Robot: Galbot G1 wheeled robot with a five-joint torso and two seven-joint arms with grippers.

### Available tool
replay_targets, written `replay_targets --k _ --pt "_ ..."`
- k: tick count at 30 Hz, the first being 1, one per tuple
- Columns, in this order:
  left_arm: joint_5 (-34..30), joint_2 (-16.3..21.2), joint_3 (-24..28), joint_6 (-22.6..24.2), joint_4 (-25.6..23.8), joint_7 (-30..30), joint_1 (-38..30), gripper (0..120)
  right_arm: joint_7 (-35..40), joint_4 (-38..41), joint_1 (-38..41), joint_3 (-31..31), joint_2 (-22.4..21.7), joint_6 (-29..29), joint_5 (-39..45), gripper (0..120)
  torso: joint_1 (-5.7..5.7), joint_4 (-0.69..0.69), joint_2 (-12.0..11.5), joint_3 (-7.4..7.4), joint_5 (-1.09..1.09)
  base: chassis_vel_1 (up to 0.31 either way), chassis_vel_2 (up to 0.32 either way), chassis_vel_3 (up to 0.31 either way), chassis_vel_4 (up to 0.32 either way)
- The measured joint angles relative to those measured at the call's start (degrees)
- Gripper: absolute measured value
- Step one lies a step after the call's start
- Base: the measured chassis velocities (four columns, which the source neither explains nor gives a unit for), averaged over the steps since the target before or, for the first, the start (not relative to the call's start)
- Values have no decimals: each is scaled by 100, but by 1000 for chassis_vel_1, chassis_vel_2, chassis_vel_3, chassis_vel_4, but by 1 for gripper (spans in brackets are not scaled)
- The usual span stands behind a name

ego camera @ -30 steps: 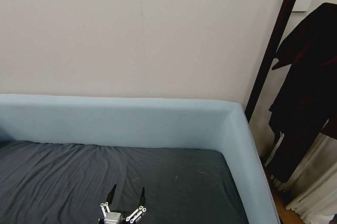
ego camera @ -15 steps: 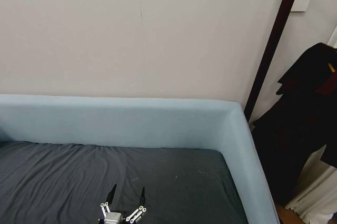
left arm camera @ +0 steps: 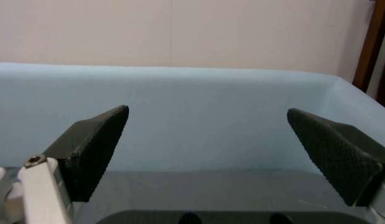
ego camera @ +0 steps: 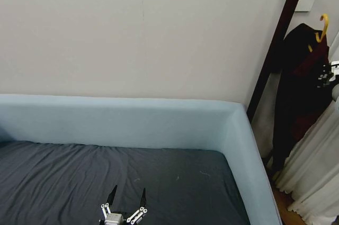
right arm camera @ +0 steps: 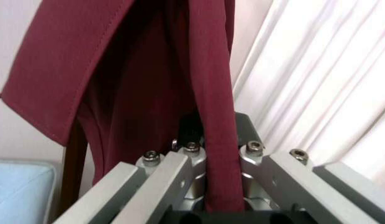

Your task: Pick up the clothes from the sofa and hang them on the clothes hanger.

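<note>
The right gripper [right arm camera: 216, 133] pinches a fold of the dark red garment [right arm camera: 149, 70] beside the rack [ego camera: 275, 50]; the thin hold (one fold only) could slip, dropping it. The left gripper [ego camera: 126, 204] hovers spread over the sofa [ego camera: 159, 124].
</note>
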Motion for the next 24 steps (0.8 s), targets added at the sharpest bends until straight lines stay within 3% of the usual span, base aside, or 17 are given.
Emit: replay_targets --k 8,19,24 --pt "0 0 0 -1 0 1 0 100 145 -385 1567 -1168 165 -225 212 1 0 2 0 0 -2 0 0 0 0" --pt "0 0 0 -1 0 1 0 100 436 -591 2610 -1856 394 -567 966 1 0 2 0 0 1 0 0 0 0" --pt "0 0 0 -1 0 1 0 100 725 -693 3078 -2047 526 -790 1731 1 0 2 0 0 1 0 0 0 0"
